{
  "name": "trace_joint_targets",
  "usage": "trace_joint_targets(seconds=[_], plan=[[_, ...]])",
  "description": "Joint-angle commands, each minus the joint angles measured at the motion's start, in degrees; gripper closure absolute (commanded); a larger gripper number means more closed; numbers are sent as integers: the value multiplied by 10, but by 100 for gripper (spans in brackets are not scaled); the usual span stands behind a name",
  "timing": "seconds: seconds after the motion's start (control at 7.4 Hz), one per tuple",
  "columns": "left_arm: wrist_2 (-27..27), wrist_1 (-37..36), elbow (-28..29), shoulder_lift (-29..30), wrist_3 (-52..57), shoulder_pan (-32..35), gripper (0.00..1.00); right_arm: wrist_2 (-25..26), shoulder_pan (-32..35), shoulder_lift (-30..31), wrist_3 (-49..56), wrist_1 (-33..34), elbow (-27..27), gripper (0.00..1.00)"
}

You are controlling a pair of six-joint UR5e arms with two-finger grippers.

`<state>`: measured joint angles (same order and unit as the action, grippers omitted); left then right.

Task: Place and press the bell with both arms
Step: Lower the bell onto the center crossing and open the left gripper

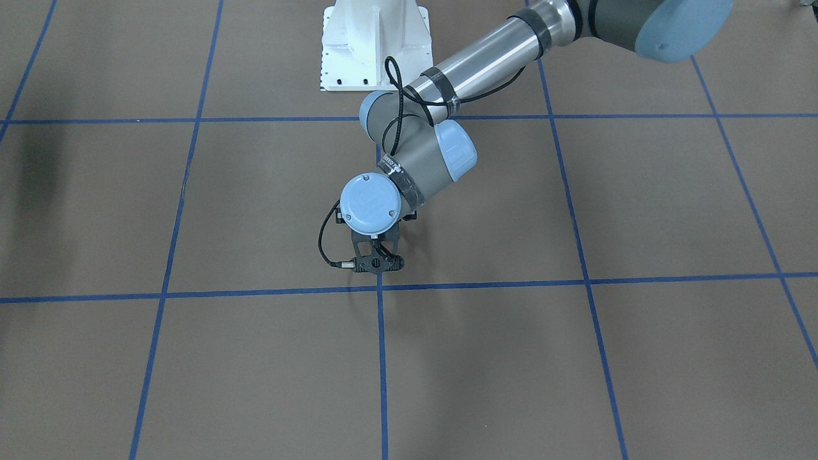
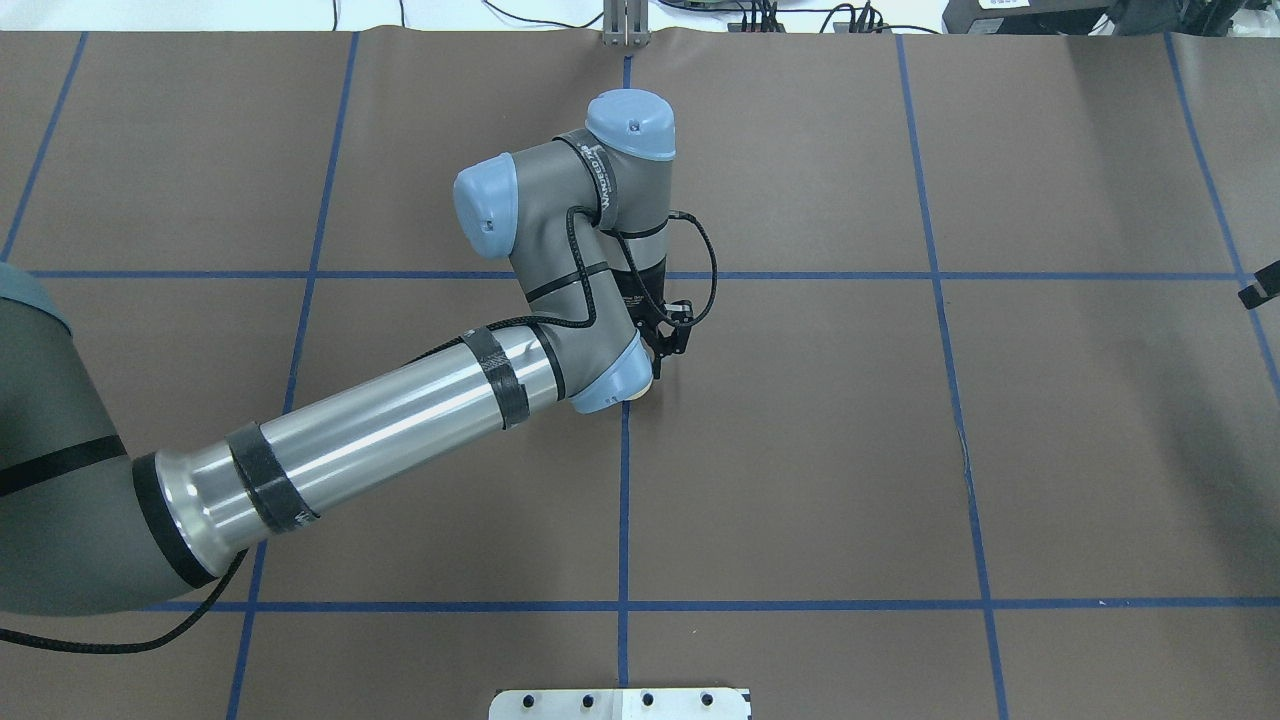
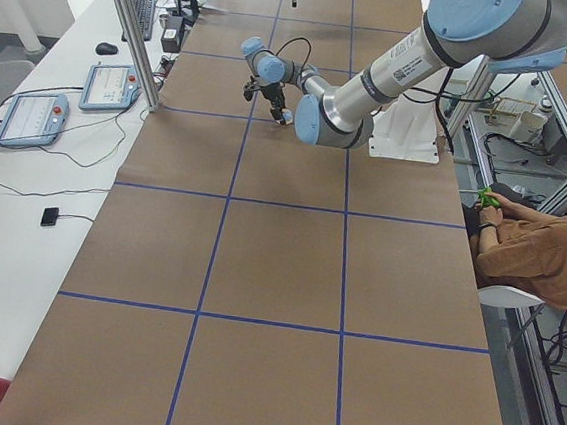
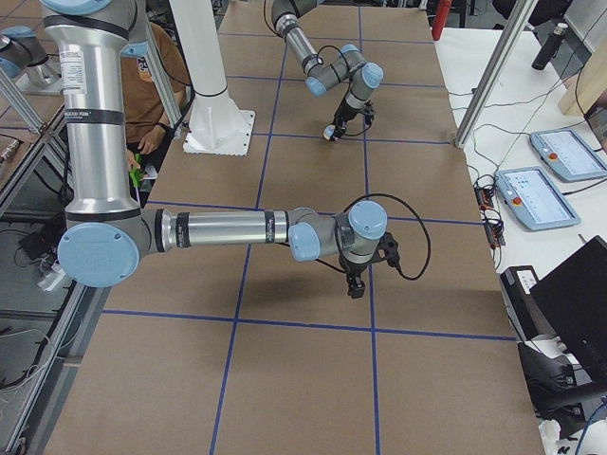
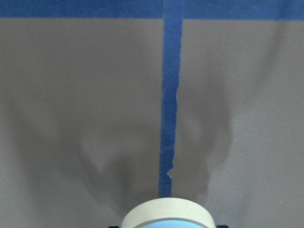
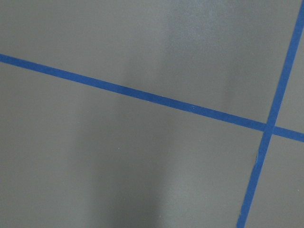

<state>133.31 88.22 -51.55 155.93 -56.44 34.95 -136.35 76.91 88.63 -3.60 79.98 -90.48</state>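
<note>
we saw the left pincer [image 2: 660, 350] clamped on the bell [image 5: 167, 214], held low over a blue tape line [image 5: 170, 95] on the counter [image 2: 800, 450], while we could not tell whether the right pincer [image 4: 356, 284] stood apart or together

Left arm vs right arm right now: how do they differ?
The left arm reaches to the table's centre; the right arm sits out toward the table's right end. The left pincer carries the bell; the wrist view of the right pincer shows only table and blue tape. Both point their pincers down at the table.
</note>
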Motion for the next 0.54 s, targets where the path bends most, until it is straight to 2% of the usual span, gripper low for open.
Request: trace_joint_targets(seconds=[0.0, 0.41], plan=[[-1, 1, 3, 0, -2, -2, 67, -1, 0, 0, 0, 0, 1, 0], [-7, 19, 3, -3, -2, -8, 31, 0, 0, -8, 0, -4, 0, 0]])
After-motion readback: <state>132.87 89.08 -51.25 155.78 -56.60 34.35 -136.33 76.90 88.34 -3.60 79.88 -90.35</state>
